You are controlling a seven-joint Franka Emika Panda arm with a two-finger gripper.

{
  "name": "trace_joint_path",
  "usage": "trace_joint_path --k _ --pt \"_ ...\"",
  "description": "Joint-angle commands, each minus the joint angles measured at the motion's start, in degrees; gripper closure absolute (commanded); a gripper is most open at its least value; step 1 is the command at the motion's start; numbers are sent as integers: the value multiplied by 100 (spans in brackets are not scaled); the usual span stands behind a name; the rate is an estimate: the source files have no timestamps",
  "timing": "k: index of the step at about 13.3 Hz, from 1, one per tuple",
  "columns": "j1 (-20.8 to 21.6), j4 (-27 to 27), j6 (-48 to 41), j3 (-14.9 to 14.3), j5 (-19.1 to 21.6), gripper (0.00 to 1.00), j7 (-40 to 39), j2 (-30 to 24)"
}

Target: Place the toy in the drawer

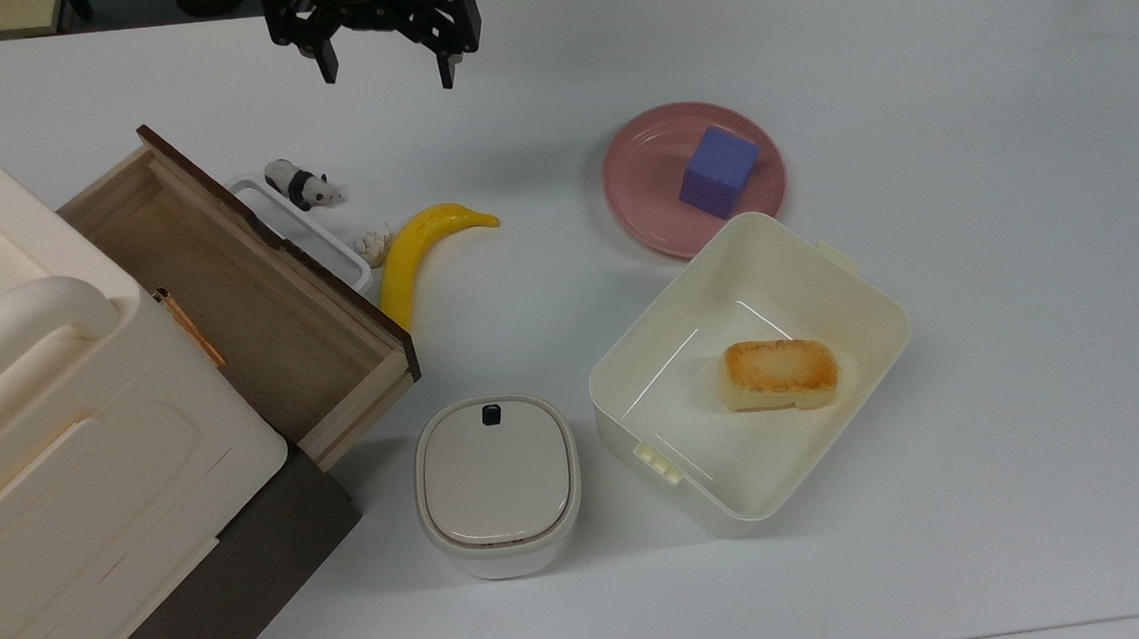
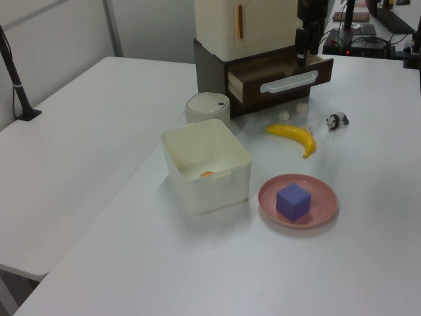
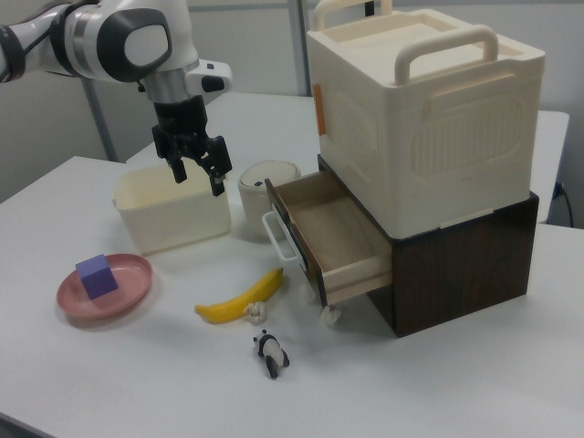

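The task stands at its opening step: the approach to the toy, with nothing yet picked up. The gripper [image 1: 380, 72] hangs high over the table [image 1: 988, 431] at the far edge of the top view, its two fingers spread apart and empty; in the right view it [image 3: 196, 175] shows in front of the cream bin [image 3: 173, 219], well apart from anything it could grasp. The toy [image 1: 300, 185], a small black-and-white panda, stands on the table just beside the white loop handle [image 1: 308, 233] of the drawer [image 1: 217, 294], toward the top view's left and below the gripper in that view; in the right view it [image 3: 270, 352] sits nearest the camera, in front of the drawer's front. The drawer is pulled out and its light-wood inside looks bare, so I judge there is no need to open it further. A banana [image 1: 419, 250] and a small whitish lumpy piece [image 1: 373, 244] lie near the toy, on the top view's right of it, but do not touch it. The next move, as I judge it, calls for the gripper to travel toward the top view's left, come down over the panda with its fingers either side of the body, keeping clear of the handle, then close, lift and carry it over the dark front into the drawer.
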Motion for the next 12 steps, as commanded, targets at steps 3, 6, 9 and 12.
trace_joint_path --k 3,6,9,12 --pt "110 -19 4 -16 77 0 363 -37" --pt "163 -142 -23 11 112 1 337 -28" --pt "-196 -395 47 -50 33 0 -697 130" --pt "-969 -546 117 -50 -2 0 -3240 174"
